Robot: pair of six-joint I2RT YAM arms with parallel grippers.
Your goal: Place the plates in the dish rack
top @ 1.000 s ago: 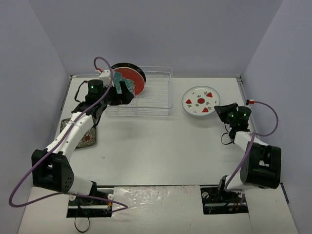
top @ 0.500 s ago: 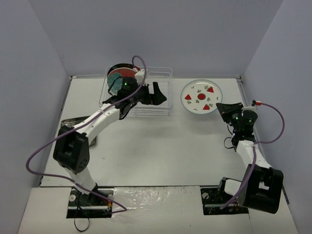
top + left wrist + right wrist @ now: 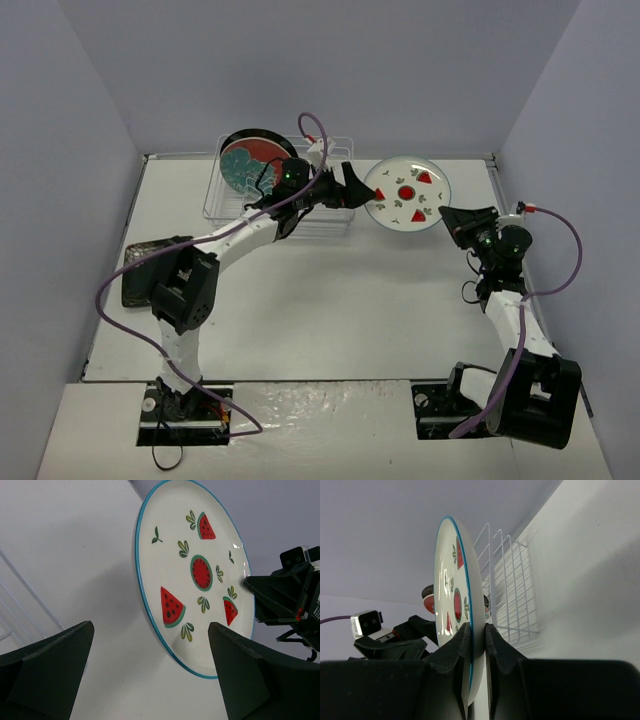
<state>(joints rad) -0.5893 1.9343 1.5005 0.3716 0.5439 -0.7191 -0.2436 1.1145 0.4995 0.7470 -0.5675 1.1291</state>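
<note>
Since half a second ago the left fingers (image 3: 349, 184) have swung right, off the dish rack (image 3: 228, 207) and past its right end. They are spread wide, just beside the left rim of the white plate with red spots (image 3: 405, 195), with nothing between them. The right fingers (image 3: 455, 218) stay clamped on that plate's near-right rim, and the plate has shifted slightly left. It hangs off the surface (image 3: 330, 300), held roughly level, face up. It has white glaze, a blue rim, a round watermelon at centre, three red wedges and small green sprigs. The red-and-teal plate (image 3: 243, 162) stands unchanged at the rack's far-left end, with the black-rimmed plate (image 3: 262, 134) behind it. The black plate (image 3: 140, 280) lies flat at the surface's left.
</note>
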